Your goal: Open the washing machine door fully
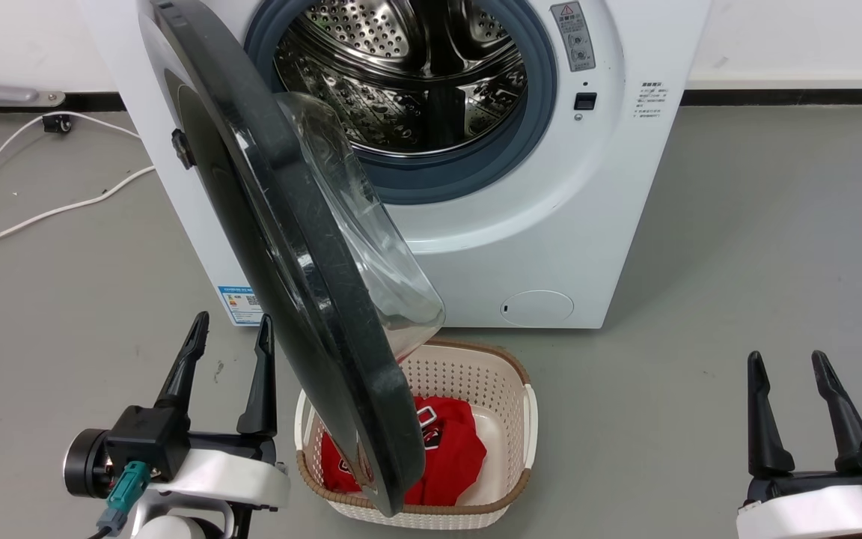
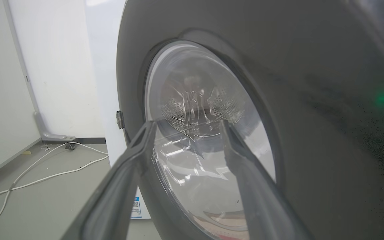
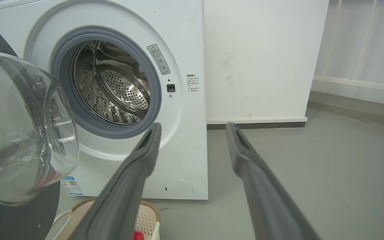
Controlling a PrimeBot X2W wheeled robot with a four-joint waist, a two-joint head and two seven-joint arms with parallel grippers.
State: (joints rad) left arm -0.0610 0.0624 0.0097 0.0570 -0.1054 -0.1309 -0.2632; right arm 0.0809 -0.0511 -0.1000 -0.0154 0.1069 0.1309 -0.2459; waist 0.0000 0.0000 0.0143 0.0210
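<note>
The half-open door [image 1: 266, 247] stands just at three o'clock of the wide, empty left pincer [image 1: 232, 322], far nearer than the wide right pincer [image 1: 786, 358].

Red garment [image 1: 450, 453] in cream basket [image 1: 468, 370], white cable [image 1: 49, 214] on floor [image 1: 738, 262]

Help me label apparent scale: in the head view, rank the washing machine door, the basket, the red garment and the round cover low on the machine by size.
1. washing machine door, nearest the camera
2. basket
3. red garment, partly hidden by the door
4. round cover
</note>
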